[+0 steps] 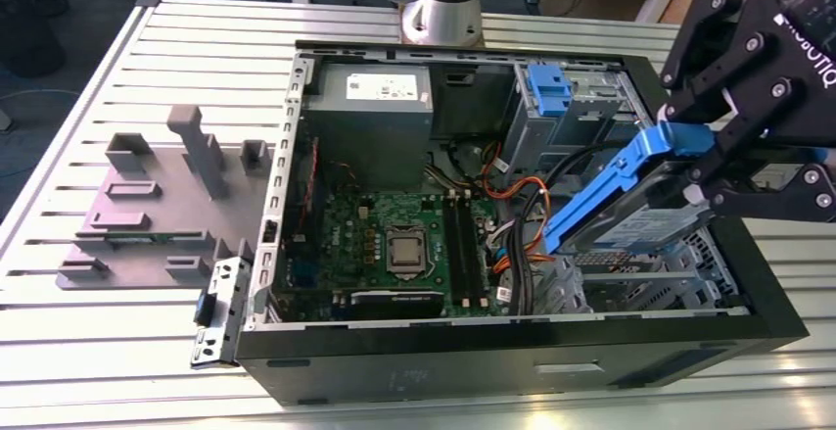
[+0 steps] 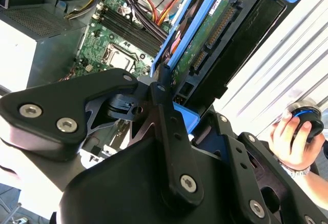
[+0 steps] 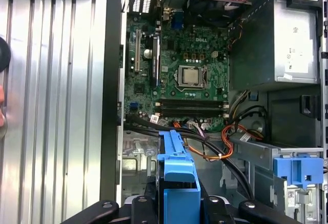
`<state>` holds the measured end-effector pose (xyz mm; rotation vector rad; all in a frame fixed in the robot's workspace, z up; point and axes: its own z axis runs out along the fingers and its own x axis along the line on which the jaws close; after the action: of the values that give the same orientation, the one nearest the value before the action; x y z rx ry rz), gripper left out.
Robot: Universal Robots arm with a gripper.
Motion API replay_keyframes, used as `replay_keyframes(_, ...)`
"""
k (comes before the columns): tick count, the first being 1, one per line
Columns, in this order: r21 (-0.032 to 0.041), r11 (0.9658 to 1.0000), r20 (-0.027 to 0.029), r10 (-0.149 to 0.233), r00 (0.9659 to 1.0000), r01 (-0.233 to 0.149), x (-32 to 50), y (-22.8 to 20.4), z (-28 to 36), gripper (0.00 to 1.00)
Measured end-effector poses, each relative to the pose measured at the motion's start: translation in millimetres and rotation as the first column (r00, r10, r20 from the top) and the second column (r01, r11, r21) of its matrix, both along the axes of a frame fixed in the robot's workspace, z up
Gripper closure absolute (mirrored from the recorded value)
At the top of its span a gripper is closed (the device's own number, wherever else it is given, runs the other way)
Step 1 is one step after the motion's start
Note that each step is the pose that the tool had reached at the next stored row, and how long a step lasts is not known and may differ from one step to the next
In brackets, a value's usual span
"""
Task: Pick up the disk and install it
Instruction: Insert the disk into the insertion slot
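Observation:
My gripper is shut on the disk, a silver-grey drive in a blue plastic carrier. It hangs tilted above the open computer case's corner at the exterior view's right, over a metal drive cage. In the second wrist view the disk shows its green circuit board and connector between the black fingers. The blue carrier end sticks out over the case's inside in the first wrist view, with the gripper beneath it.
Inside the case lie the motherboard, a grey power-supply box, orange and black cables and a blue bay latch. A grey plastic stand sits on the slatted table at the exterior view's left. A person's hand holds a round device.

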<state>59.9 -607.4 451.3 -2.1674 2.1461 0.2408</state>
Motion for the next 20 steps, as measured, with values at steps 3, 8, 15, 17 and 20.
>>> replay_keyframes(3, -0.0002, 1.0000, 0.0000, 0.000, 1.0000, 0.000, 0.9, -0.1, -0.2, 0.63)
replay_keyframes(8, 0.0000, 1.0000, 0.0000, 0.000, 1.0000, 0.000, 2.3, -0.1, -0.8, 0.63)
replay_keyframes(15, -0.0004, 1.0000, 0.0000, 0.000, 1.0000, 0.000, 4.7, -0.1, -1.5, 0.63)
replay_keyframes(17, -0.0013, 1.0000, 0.0000, 0.000, 1.0000, 0.000, 5.3, -0.1, -1.7, 0.63)
replay_keyframes(20, -0.0033, 1.0000, 0.0000, 0.000, 1.0000, 0.000, 6.2, -0.1, -2.0, 0.63)
